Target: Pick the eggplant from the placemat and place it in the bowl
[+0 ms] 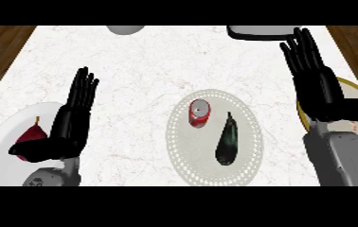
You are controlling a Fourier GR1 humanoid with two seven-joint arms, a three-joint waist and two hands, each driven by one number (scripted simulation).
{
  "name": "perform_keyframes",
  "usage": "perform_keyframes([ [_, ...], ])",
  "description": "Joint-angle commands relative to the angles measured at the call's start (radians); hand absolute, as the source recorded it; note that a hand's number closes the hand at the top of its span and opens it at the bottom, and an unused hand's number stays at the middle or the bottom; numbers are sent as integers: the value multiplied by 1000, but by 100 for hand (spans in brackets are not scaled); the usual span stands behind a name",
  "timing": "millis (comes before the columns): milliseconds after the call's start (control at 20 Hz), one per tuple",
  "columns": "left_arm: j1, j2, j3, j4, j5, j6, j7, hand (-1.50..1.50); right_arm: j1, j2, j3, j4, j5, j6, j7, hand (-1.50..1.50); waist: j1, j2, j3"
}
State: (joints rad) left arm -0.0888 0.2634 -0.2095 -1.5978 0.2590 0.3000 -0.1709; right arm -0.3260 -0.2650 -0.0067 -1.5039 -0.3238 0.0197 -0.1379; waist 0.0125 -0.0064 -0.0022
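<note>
- We are looking down at a white bench [140, 70] with faint marble lines.
- A round, pale placemat [183, 162] is lying near the middle of the bench.
- The dark eggplant [227, 141] is lying on the right part of the placemat, its thin stem end pointing away from us.
- A red can [199, 113] is standing on the placemat too, just beside the eggplant on its left.
- Our left hand [70, 122] is resting at the left, and its fingers are straight and pressed together, holding nothing.
- A dark red fruit [31, 135] with a thin stem is sitting on a white plate [14, 122] at the left edge, partly behind that hand.
- Our right hand [318, 86] is hanging over the right side of the bench, fingers straight and a little spread, holding nothing.
- Under that hand a bowl [347, 85] with a yellow rim is peeking out, well apart from the eggplant.
</note>
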Motion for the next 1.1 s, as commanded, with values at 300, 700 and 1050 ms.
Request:
perform_keyframes([
  [300,-13,36,-48,60,-61,-16,75,0,74,-159,278,199,446,-177,343,150,2,28,-41],
  [700,-82,37,-44,61,-62,5,210,0,270,260,342,6,615,-943,303,-150,-39,-1,1],
  [1050,-41,22,-62,70,-77,-3,202,0,278,192,379,-135,1064,-847,804,-150,-39,-4,-5],
])
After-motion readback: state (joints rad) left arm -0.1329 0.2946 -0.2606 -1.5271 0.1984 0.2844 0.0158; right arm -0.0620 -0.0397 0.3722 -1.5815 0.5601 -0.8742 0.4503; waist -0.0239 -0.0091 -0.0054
